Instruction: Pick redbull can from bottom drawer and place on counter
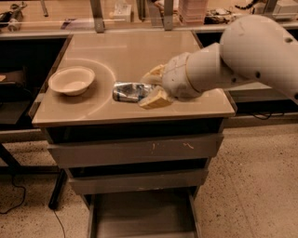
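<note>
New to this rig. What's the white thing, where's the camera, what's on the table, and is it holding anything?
The big white shape is the robot arm, one arm on a mobile base. At its tip is the gripper, a simple two-finger clamp with tan fingers.

There is only one camera view. It looks down at the cabinet from the front; where the camera is mounted is not on record.

The glossy beige top is the counter. On it sits a white bowl, at the left.

The gripper is over the counter, closed on the redbull can, which lies on its side. I cannot tell whether the can touches the surface yet.

Below are three grey drawers. The bottom drawer is pulled out.

Behind the counter is a cluttered bench.
</note>
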Available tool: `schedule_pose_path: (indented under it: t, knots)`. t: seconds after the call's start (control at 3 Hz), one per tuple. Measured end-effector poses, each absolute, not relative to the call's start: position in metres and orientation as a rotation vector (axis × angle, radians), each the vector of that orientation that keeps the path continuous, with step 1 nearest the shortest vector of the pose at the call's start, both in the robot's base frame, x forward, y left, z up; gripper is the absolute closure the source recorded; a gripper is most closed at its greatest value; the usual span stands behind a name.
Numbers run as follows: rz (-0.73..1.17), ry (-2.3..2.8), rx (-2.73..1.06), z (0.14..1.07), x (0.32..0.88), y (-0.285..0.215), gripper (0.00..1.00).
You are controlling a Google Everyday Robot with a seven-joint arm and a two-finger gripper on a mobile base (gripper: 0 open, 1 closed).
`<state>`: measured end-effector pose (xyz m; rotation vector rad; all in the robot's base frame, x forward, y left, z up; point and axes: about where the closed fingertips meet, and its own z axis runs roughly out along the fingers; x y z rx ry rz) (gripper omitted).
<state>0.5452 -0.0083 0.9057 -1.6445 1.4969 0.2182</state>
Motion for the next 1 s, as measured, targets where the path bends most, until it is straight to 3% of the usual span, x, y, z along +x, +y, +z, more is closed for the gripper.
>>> schedule_pose_path:
  t: [1.0]
  knots:
    - [0.286, 1.453, -1.620, 0.916, 0.577, 0.024, 1.00]
